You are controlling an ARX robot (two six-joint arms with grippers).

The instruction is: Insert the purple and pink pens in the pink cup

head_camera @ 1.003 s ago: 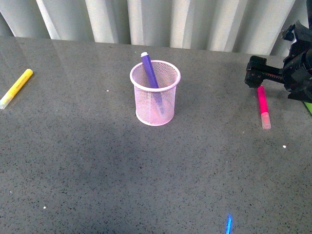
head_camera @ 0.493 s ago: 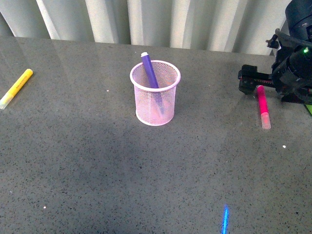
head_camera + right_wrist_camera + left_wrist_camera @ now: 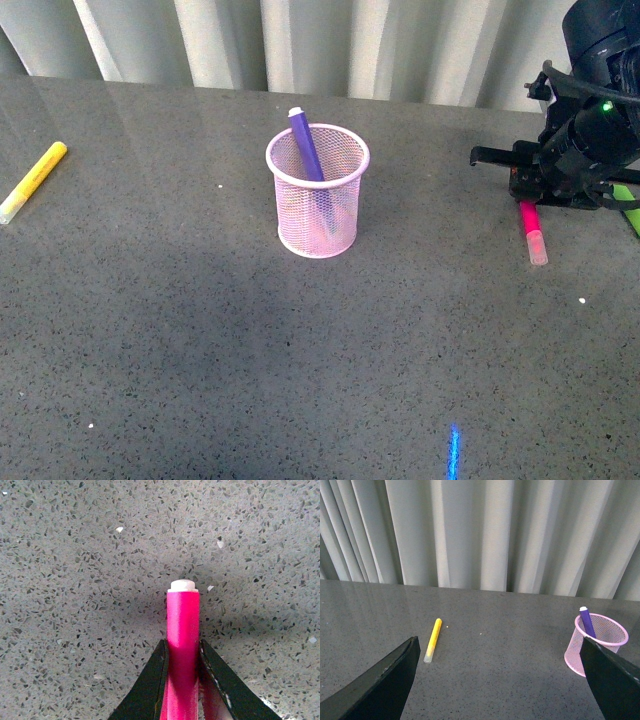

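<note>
Right gripper [image 3: 182, 642] has come down over the pink pen [image 3: 183, 625] in the last second. Its jaws now pinch the barrel on both sides, pen still lying near the bench's right edge. Lift comes next. Purple pen [image 3: 305, 145] already stands in the pink cup [image 3: 300, 220], mid-bench. Left gripper [image 3: 497, 640] is idle, jaws wide apart.
</note>
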